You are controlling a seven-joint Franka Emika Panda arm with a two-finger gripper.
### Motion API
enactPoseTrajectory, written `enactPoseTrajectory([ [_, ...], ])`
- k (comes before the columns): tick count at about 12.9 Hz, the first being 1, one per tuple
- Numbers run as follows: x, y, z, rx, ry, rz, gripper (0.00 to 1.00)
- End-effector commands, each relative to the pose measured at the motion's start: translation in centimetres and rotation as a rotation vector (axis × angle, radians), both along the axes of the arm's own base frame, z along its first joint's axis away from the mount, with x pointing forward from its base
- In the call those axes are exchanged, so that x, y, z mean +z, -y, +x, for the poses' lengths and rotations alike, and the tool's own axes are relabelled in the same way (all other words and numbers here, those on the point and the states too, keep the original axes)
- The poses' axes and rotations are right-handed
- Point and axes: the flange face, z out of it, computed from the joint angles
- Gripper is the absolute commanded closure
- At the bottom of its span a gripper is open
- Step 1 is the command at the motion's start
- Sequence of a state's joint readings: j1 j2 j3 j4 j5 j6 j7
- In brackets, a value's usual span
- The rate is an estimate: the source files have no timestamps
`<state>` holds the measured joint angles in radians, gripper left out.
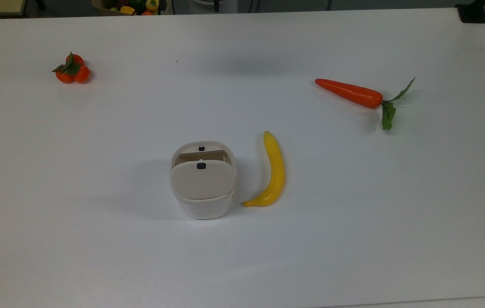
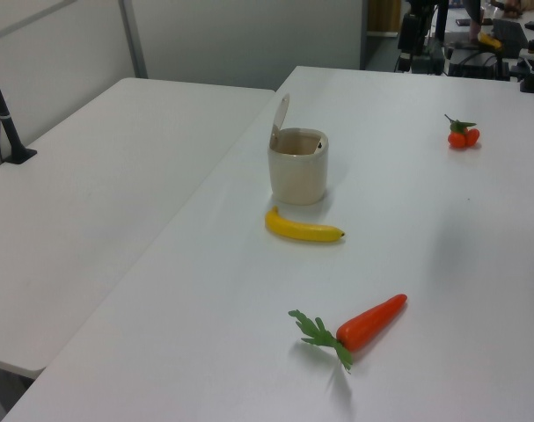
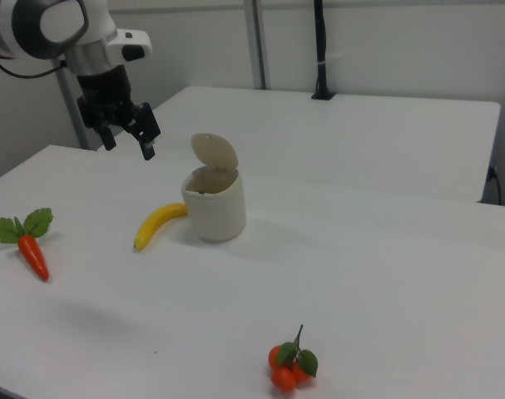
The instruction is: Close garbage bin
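The garbage bin [image 1: 204, 209] is a small white tub near the table's middle, also seen in the left view [image 2: 298, 171] and the right view [image 3: 215, 208]. Its beige lid [image 3: 215, 152] stands raised on its hinge, leaving the mouth uncovered; a small dark button [image 1: 201, 166] sits on the lid. My gripper [image 3: 129, 143] hangs in the air at the right view's upper left, above and to the left of the bin, well apart from it. Its fingers are spread open with nothing between them.
A yellow banana [image 1: 271, 171] lies close beside the bin. A carrot [image 1: 349, 93] lies on the top view's right, a cluster of small tomatoes [image 1: 72, 70] on the top view's far left. A second table [image 2: 82, 185] adjoins, with a black post [image 3: 320, 50].
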<state>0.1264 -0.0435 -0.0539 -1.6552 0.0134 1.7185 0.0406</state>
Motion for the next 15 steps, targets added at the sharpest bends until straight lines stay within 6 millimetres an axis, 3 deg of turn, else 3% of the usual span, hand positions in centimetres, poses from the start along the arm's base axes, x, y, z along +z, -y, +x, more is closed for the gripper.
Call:
enactPoseTrajectory([
  [1, 0.0, -0.1, -0.2, 0.013, 0.017, 0.012, 0.00],
  [13, 0.3, 0.7, -0.1, 0.016, 0.029, 0.011, 0.01],
  [15, 0.2, 0.5, -0.1, 0.021, 0.028, 0.010, 0.15],
])
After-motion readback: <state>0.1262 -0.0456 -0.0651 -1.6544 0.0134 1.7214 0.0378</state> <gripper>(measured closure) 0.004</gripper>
